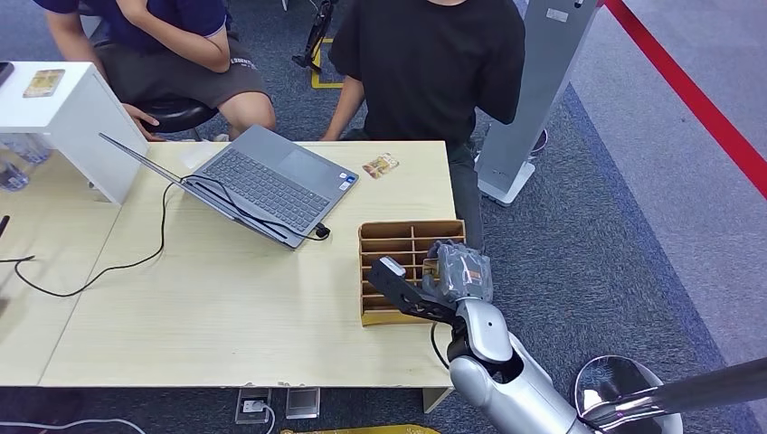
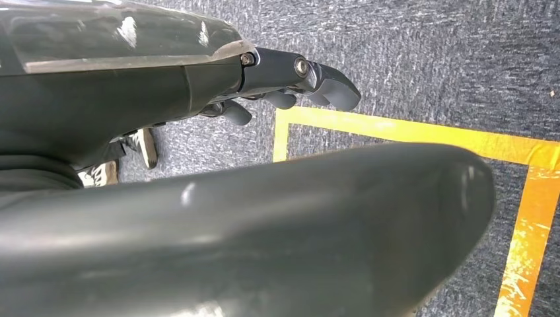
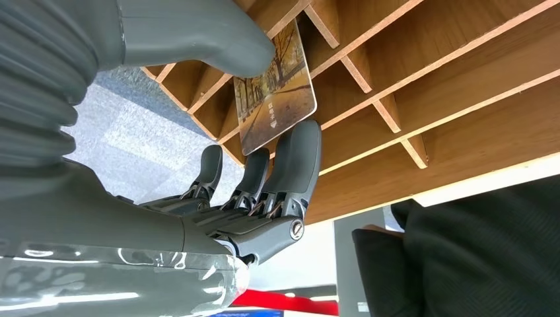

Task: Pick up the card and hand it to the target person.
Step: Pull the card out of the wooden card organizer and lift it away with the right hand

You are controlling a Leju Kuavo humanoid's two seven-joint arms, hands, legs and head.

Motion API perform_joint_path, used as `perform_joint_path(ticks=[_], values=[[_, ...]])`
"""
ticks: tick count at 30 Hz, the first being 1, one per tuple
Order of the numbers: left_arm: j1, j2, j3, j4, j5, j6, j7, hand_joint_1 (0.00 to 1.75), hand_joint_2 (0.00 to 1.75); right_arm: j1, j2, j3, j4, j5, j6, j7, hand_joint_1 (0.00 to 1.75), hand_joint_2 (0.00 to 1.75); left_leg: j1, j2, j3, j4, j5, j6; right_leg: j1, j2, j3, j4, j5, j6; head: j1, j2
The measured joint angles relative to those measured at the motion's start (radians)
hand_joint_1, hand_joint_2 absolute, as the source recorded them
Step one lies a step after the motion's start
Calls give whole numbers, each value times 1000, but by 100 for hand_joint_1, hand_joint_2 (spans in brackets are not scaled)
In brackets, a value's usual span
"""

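My right hand is at the right side of the wooden slotted organizer on the table. In the right wrist view the thumb and fingers of this hand pinch a card printed with a tree-lined path, right against the organizer's dividers. I cannot tell whether the card's far end still sits in a slot. The card shows as a sliver beside the hand in the head view. A person in a black shirt stands at the table's far side. My left hand hangs over the carpet, holding nothing.
An open laptop with a cable lies mid-table. Another card rests near the far edge, in front of the person in black. A seated person in dark blue is at the back left, next to a white shelf bearing a card.
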Motion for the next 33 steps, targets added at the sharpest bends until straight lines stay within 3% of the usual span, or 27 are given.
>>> perform_joint_path(ticks=[14, 27, 33], values=[[0, 0, 0, 0, 0, 0, 0, 0, 0, 1, 0, 0, 0, -6, -1, 0, 104, 175, 0, 0, 0, 0, 0, 0, 0, 0, 0, 0, 0, 0, 0, 0], [0, 0, 0, 0, -4, -1, -1, 0, 0, 9, 0, -14, 0, -7, -3, 0, 106, 175, 0, 0, 0, 0, 0, 0, 0, 0, 0, 0, 0, 0, 0, 0], [0, 0, 0, 0, -7, -2, -3, 0, 0, 12, 0, -19, 0, -10, -3, 0, 134, 175, 0, 0, 0, 0, 0, 0, 0, 0, 0, 0, 0, 0, 0, 0]])
